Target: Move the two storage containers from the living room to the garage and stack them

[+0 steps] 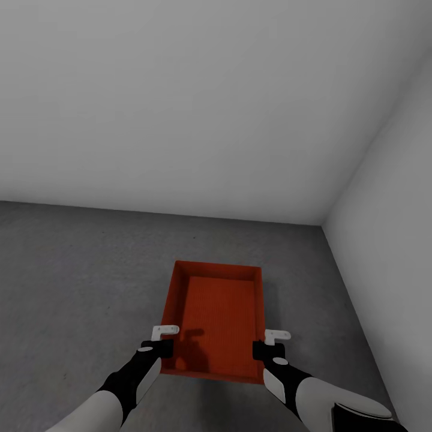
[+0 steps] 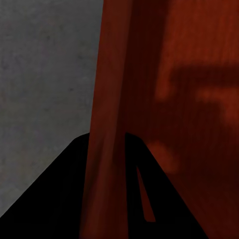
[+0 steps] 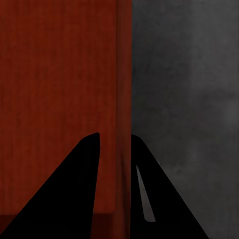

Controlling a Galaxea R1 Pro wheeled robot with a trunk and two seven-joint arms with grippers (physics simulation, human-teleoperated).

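Observation:
One orange-red storage container [image 1: 219, 318] is in the garage, over the dark grey floor [image 1: 78, 270], its long side pointing away from me. My left gripper [image 1: 163, 351] is shut on its left wall near the front corner. My right gripper [image 1: 262, 351] is shut on the right wall opposite. In the left wrist view the thin wall [image 2: 107, 99] runs between the two dark fingers of the left gripper [image 2: 107, 144]. In the right wrist view the right gripper [image 3: 115, 142] straddles the wall [image 3: 123, 74] the same way. I cannot tell whether the bin rests on the floor or hangs just above it.
A plain pale grey wall [image 1: 180, 108] stands beyond the bin, and a second wall [image 1: 396, 210] closes the right side, meeting it at a corner [image 1: 324, 225]. Speckled floor spreads to the left and ahead.

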